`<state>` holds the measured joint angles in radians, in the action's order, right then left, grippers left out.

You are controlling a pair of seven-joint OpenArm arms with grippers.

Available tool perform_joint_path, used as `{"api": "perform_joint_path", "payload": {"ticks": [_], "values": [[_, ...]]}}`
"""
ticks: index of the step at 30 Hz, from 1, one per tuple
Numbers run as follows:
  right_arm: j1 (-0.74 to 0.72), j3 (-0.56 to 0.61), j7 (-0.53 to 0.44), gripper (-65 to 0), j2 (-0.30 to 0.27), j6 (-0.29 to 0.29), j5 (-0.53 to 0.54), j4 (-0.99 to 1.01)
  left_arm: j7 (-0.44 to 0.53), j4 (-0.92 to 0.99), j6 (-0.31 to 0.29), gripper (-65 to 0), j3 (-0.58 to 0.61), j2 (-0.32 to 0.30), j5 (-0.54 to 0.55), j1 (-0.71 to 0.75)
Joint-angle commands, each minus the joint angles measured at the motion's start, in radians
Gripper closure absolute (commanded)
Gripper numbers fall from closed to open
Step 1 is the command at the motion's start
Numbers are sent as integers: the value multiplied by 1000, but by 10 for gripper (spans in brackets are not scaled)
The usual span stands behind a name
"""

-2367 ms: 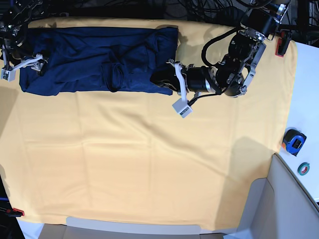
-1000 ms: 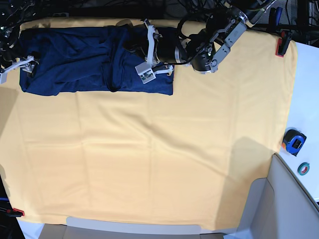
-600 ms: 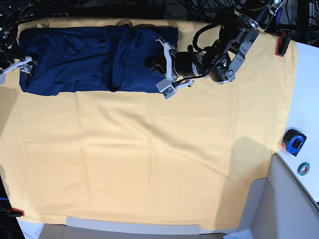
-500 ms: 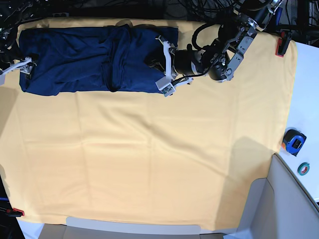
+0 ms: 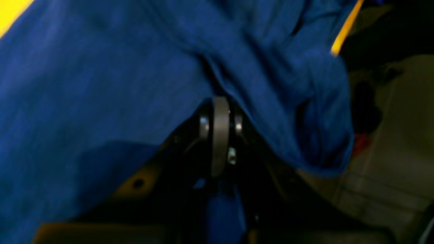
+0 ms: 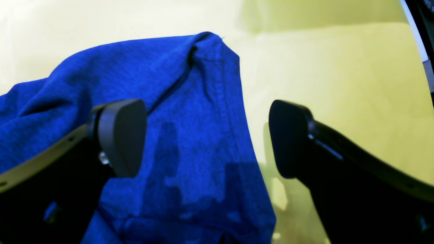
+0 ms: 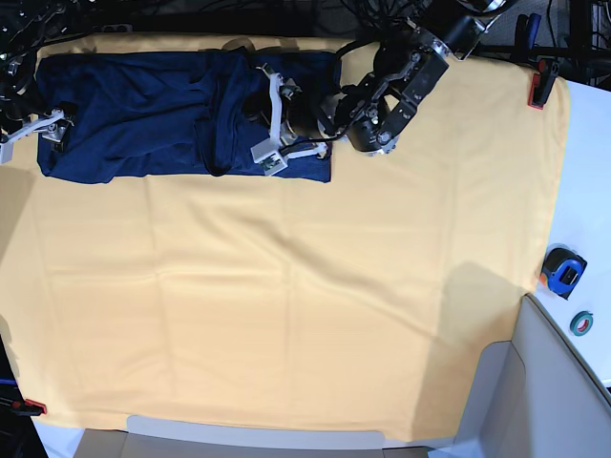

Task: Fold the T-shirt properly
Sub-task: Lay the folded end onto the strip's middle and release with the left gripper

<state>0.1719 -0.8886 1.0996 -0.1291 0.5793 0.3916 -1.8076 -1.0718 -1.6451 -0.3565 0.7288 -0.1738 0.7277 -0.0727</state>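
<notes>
Navy knit, soft and floppy by the look of it, meaning the T-shirt (image 7: 143,114). Lies stretched in a long band along the far edge of the yellow cloth (image 7: 286,305), with loose folds and wrinkles running through its middle.

Probably weighs next to nothing. Sags wherever unsupported and won't keep a crease unless pressed flat. Not slippery and not fragile, but likely to drag and bunch on the yellow cloth if tugged sideways instead of lifted.

As for the left gripper (image 7: 270,122): squeezed fully together, sitting on the shirt toward the middle of the yellow cloth's far edge. Fabric bunches right at the tips in the left wrist view (image 5: 220,135). Can't tell whether any fabric is actually pinched.

As for the right gripper (image 7: 29,132): spread wide and holding nothing, at the shirt's end by the yellow cloth's far corner. Straddles a hemmed corner of the shirt in the right wrist view (image 6: 203,142).

Best bet for a hold: pinch at hems and corners, where the doubled, stitched edge gives some bite. Grab both ends together and lift so the panel hangs straight. Avoid mid-panel grabs, which would likely catch one layer and make a lump.
</notes>
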Motion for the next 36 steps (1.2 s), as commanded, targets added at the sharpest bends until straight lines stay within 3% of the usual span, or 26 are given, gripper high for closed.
{"api": "perform_joint_path", "payload": {"ticks": [1,12,20,24,29,33,36], "values": [[-2,-4,-20,-552,-16,3,10,-16,12,-16,-3,0,5,10,-6,-11],[-1,-4,-20,-552,3,3,5,-14,12,-16,-5,0,108,105,-13,-43],[-1,-4,-20,-552,6,3,4,-13,12,-17,-5,0,131,128,-13,-46],[-8,-5,-23,-552,-5,3,8,55,12,-42,-5,0,131,119,-13,-48],[-8,-5,-23,-552,-50,5,11,90,12,-145,0,0,73,38,-13,-43],[-7,-8,-19,-552,-109,94,48,91,8,-169,0,0,1,-7,-12,-39],[1,-8,-19,-553,-155,107,109,91,9,-169,0,0,-8,-37,-12,-39]]}}
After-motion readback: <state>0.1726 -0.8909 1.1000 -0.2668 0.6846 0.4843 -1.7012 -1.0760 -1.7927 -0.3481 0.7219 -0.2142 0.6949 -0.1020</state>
